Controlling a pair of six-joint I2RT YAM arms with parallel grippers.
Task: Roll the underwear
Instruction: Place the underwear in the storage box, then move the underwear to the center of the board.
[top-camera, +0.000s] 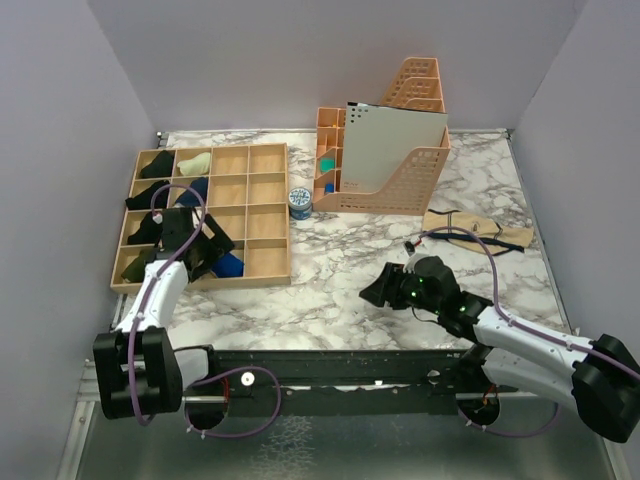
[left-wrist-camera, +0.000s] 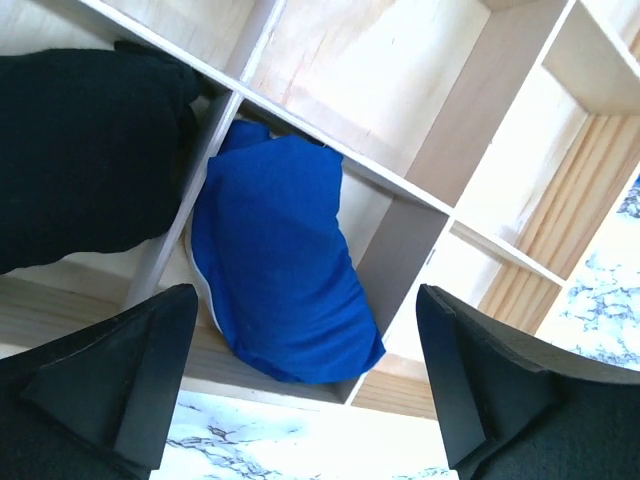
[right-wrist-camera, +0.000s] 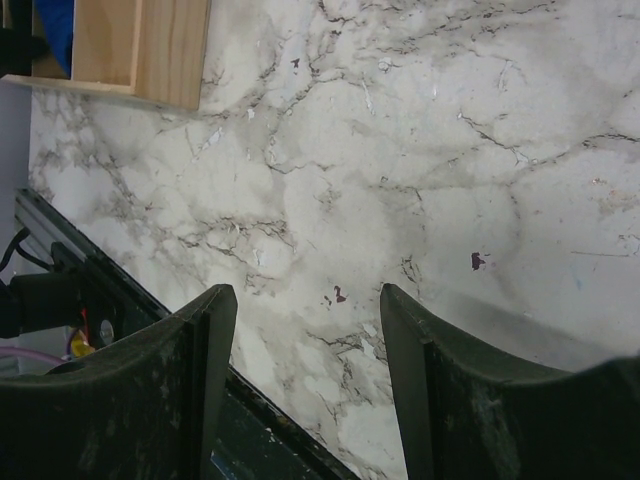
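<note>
Left end effector (left-wrist-camera: 305, 300) above part-hidden underwear (left-wrist-camera: 280, 250)

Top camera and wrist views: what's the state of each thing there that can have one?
organizer: partly filled.
blue underwear: rolled, lying in an organizer compartment.
left gripper: open, empty, above the blue underwear.
right gripper: open, empty, over the table.
tan underwear: unrolled, flat on the table.

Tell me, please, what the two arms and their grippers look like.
Both arms have white links between bulky black joints and bases: left arm, right arm. A purple cable loops along each. The left gripper and right gripper carry matte black, wedge-shaped fingers; the right ones look scuffed. Small green lights glow at the right wrist.
</note>
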